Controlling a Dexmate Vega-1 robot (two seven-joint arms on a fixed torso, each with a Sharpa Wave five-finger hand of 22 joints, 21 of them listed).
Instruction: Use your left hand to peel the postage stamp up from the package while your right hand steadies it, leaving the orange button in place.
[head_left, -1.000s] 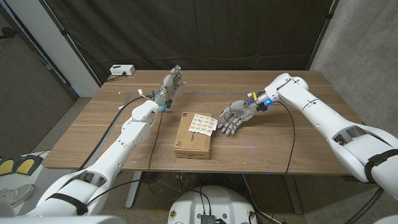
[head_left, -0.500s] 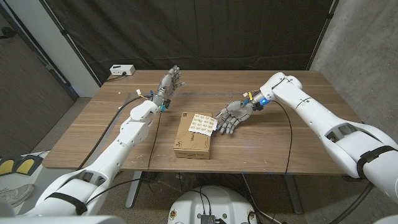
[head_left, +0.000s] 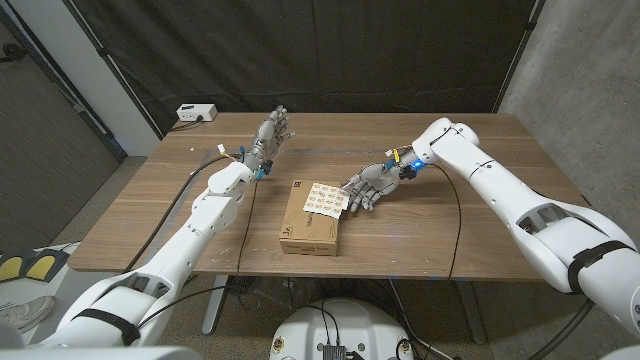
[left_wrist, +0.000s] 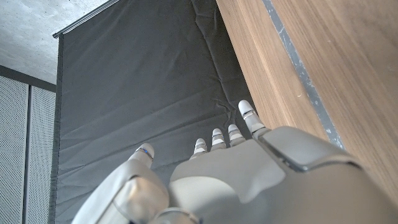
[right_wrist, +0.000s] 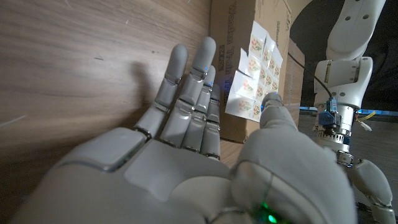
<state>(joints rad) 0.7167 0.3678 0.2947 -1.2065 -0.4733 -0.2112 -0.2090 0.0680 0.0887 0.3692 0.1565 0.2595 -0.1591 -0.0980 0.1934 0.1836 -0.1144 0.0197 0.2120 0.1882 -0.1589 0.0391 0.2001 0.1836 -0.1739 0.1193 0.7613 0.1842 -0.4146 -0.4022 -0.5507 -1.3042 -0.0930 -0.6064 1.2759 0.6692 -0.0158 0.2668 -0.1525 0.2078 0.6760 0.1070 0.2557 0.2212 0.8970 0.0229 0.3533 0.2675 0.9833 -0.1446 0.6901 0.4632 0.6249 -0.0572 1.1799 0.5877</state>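
Fingers on the right hand are partly closed and holding nothing, tips just at the near-right edge of the box, right by the stamp sheet. Left hand is also loose and holding nothing, raised well behind the box toward the table's far side.

Box sits mid-table, stamp sheet on its top at the far end, one edge overhanging toward the right hand; the right wrist view shows that edge sticking out off the box. Can't make out any orange button.

Steadying not done yet, I'd say. Suggest: press right palm on bare cardboard near the front, not on the sheet, so the free edge stays clear. Then bring left hand over and pinch the overhanging edge, peel low and slow so the box doesn't lift.
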